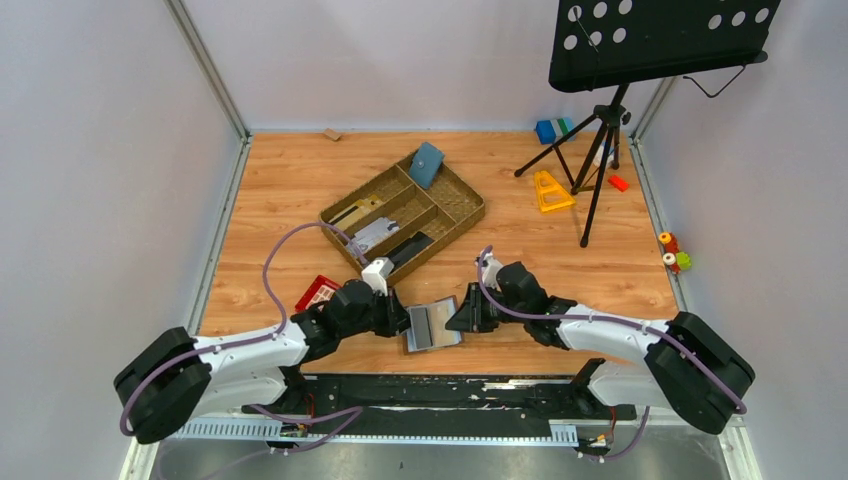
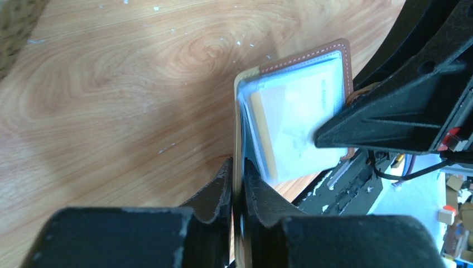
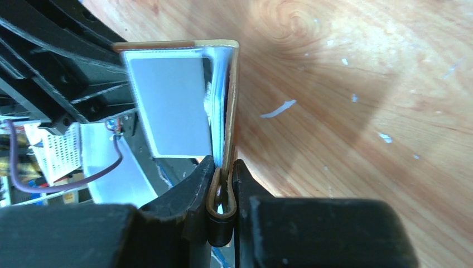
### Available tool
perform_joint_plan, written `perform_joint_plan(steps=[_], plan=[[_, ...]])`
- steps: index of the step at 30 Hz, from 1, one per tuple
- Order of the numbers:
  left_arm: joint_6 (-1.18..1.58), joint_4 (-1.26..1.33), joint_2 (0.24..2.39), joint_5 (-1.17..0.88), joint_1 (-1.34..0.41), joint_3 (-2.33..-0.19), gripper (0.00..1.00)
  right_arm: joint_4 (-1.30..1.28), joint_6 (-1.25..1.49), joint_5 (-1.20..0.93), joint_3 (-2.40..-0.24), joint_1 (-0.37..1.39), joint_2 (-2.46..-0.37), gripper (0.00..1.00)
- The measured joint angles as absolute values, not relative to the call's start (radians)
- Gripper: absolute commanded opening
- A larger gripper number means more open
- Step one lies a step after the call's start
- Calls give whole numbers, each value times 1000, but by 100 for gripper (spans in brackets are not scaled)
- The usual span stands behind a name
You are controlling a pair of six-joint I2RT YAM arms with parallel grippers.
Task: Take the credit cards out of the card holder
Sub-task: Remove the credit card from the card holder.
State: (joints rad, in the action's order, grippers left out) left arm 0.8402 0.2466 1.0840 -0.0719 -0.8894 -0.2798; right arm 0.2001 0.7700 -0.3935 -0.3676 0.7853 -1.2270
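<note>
I find the small brown leather-look folding card holder (image 1: 432, 326) spread open just on the near side of the olive woven divided tray (image 1: 450, 232). The left gripper (image 2: 237, 173) pinches one cover edge and the right gripper (image 3: 223, 167) clamps the opposite edge. My recommendation: anchor with the left, then let the right take the white orange-striped card (image 2: 290, 128) and draw it straight along its sleeve

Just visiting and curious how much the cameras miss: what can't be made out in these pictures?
Top view: number of cards in the card holder; too small.
Left wrist: print on the card; glare blurs it.
Right wrist: holder's near edge; jaws cover it.
Top view: red packet; too small to identify.
</note>
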Motion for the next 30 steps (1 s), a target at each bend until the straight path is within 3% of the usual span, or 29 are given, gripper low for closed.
perform_joint_plan(steps=[3,10,23,30], plan=[[852,253,1026,-89,-862,-239,32,187,765,-377,-367,784,-1221,1],[893,297,964,-136,-824,-152,46,163,765,-356,-357,783,-1204,1],[941,419,975,-175,-823,-133,42,180,770,-359,-339,783,-1188,1],[945,434,935,-176,-823,-120,63,184,776,-362,-339,783,-1187,1]])
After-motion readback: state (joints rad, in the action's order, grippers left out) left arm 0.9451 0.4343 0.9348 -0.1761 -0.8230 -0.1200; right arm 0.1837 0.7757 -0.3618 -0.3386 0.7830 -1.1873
